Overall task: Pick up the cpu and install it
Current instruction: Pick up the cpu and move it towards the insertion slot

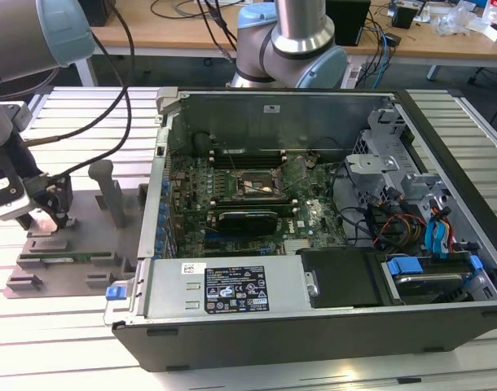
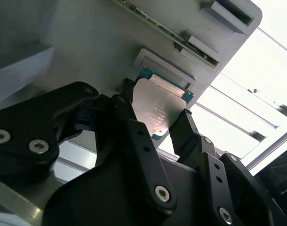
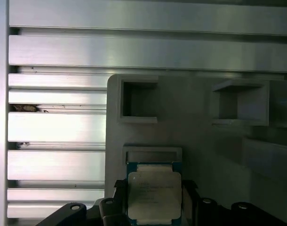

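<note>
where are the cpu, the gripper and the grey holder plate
cpu (image 3: 154, 194): first wrist view, middle of its metal top
gripper (image 2: 156, 112): second wrist view, midway between the fingertips clamping the cpu
grey holder plate (image 3: 186, 127): first wrist view, bare flat face between two recesses

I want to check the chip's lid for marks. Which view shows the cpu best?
The first wrist view: the cpu faces the camera squarely, its metal top unobstructed. The second wrist view shows it obliquely, its edges partly behind the fingers. In the exterior view the gripper hides it.
</note>
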Tool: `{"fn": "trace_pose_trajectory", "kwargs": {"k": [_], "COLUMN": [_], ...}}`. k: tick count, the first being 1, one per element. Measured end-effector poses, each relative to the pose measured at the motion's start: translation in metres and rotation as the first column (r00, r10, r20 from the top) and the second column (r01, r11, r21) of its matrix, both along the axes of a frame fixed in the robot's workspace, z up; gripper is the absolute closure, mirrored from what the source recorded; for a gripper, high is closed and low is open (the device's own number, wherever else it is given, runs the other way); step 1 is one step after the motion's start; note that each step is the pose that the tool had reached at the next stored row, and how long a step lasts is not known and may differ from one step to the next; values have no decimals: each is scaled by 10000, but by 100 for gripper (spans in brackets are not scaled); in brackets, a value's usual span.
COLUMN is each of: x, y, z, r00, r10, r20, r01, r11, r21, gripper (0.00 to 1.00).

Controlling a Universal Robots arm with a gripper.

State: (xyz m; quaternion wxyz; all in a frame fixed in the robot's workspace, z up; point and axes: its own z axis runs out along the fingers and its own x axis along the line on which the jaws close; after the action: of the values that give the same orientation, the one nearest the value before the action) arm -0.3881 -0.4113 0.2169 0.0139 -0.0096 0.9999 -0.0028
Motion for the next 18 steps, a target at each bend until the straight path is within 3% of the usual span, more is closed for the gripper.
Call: {"fn": "trace_pose_trajectory", "kwargs": {"k": [18], "x": [0], "y": [0], "z": [208], "r00": [10000], "r10": [0], "r20": [1], "r01": [0], "r11": [10000], "r21": [0], "gripper": [45]}}
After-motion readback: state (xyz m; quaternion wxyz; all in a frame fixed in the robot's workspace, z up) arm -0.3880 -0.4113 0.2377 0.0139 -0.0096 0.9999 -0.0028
